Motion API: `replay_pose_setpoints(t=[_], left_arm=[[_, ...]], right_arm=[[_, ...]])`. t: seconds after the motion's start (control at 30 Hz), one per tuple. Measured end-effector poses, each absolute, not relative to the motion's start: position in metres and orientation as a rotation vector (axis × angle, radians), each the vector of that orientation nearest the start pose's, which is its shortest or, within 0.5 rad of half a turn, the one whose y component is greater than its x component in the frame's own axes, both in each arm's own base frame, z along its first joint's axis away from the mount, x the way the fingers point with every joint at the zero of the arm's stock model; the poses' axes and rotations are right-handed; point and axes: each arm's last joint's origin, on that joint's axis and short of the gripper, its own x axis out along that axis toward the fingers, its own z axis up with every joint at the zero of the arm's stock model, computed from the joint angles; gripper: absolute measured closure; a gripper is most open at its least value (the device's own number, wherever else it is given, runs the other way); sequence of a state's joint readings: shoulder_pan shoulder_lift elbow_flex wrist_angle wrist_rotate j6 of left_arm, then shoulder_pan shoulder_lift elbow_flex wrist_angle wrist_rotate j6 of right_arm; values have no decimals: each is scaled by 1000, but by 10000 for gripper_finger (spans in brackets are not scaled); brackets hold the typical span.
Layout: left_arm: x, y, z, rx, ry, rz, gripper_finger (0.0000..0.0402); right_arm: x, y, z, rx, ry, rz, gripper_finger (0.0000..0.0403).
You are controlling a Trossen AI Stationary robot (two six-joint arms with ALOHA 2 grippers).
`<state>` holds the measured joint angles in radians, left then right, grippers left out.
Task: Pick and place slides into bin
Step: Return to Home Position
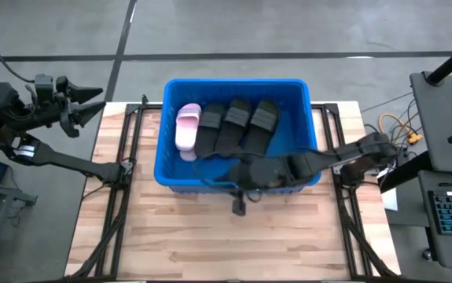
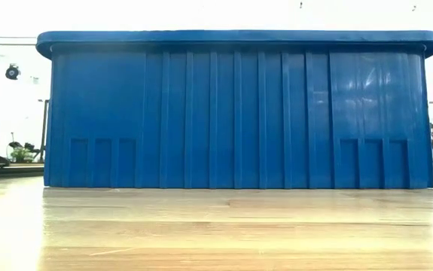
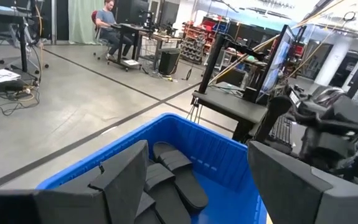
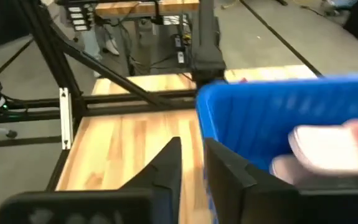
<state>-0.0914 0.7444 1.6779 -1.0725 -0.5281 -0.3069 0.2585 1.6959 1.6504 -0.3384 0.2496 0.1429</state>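
Blue bin (image 1: pixel 237 82) mid-surface (image 1: pixel 233 244) holds the slides (image 1: pixel 229 126): pink pair (image 1: pixel 187 126) beside three black ones (image 1: pixel 261 122). Right claw (image 4: pixel 192 143) over its near rim, clenched on nothing; left claw (image 1: pixel 93 102) released, off the surface's far-left corner.

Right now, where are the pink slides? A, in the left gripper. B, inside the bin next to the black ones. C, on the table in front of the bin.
B: the high view shows the pink slides lying inside the bin, beside the black slides.
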Motion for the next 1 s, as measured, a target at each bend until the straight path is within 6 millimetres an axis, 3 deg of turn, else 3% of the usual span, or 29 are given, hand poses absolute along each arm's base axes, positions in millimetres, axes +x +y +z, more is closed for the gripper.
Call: replay_pose_setpoints(t=[0.13,0.3,0.37,0.47,0.57,0.67,0.73,0.8,0.9,1.0], left_arm=[[17,13,502,-259,65,452,142],[17,13,502,-253,67,453,142],[17,13,502,-246,69,453,142],[19,13,502,-207,82,451,142],[21,13,504,-180,78,449,142],[22,13,504,-171,75,448,142],[22,13,504,-124,86,446,142],[22,13,505,-80,95,444,142],[22,13,505,-77,96,444,142],[22,13,505,-80,95,444,142]], right_arm=[[349,93,355,87,392,-88,371],[301,69,337,98,336,-213,393],[289,48,327,141,234,-245,394],[285,6,299,166,100,-155,394],[277,-34,279,175,64,-184,394],[259,-59,269,178,138,-277,394],[244,-63,269,167,166,-297,394],[227,-58,283,158,100,-283,394],[199,-41,296,134,13,-227,395],[173,-23,294,130,26,-237,395]])
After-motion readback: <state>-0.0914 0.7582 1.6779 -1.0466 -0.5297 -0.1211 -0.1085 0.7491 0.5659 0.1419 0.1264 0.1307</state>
